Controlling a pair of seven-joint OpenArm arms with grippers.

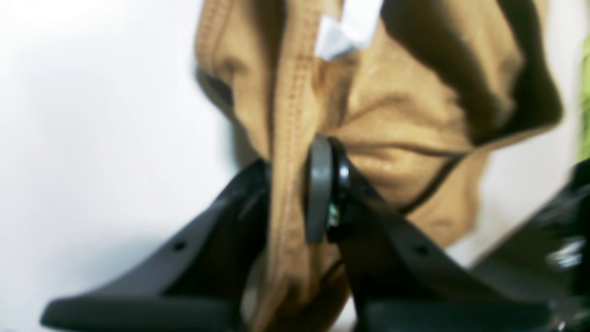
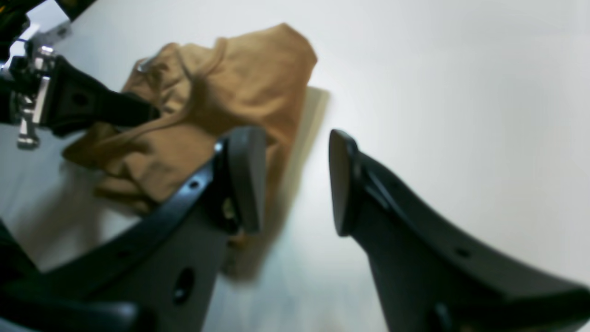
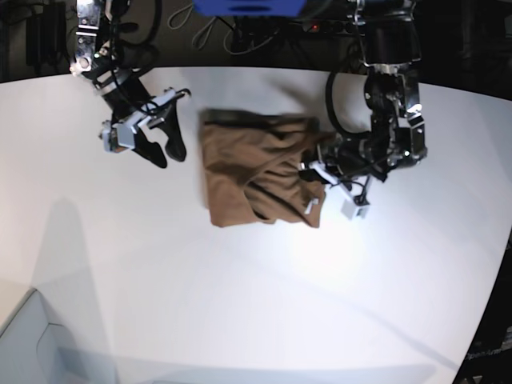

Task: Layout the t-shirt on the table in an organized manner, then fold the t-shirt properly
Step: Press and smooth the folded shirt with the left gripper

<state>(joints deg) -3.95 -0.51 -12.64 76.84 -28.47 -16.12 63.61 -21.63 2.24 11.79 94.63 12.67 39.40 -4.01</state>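
The tan-brown t-shirt point(image 3: 248, 180) lies crumpled in a rough square on the white table point(image 3: 256, 304), a little behind its middle. In the left wrist view my left gripper point(image 1: 291, 193) is shut on a stitched hem band of the t-shirt point(image 1: 396, 115), and a small white tag point(image 1: 336, 37) shows just above it. From the base view this gripper point(image 3: 318, 172) sits at the shirt's right edge. My right gripper point(image 2: 295, 184) is open and holds nothing. It hovers over bare table beside the t-shirt point(image 2: 230, 87), left of it in the base view point(image 3: 164, 146).
Cables and a blue object point(image 3: 248, 6) lie beyond the table's curved far edge. A pale grey box corner point(image 3: 32, 344) shows at the front left. The left arm point(image 3: 392, 120) reaches in from the back right.
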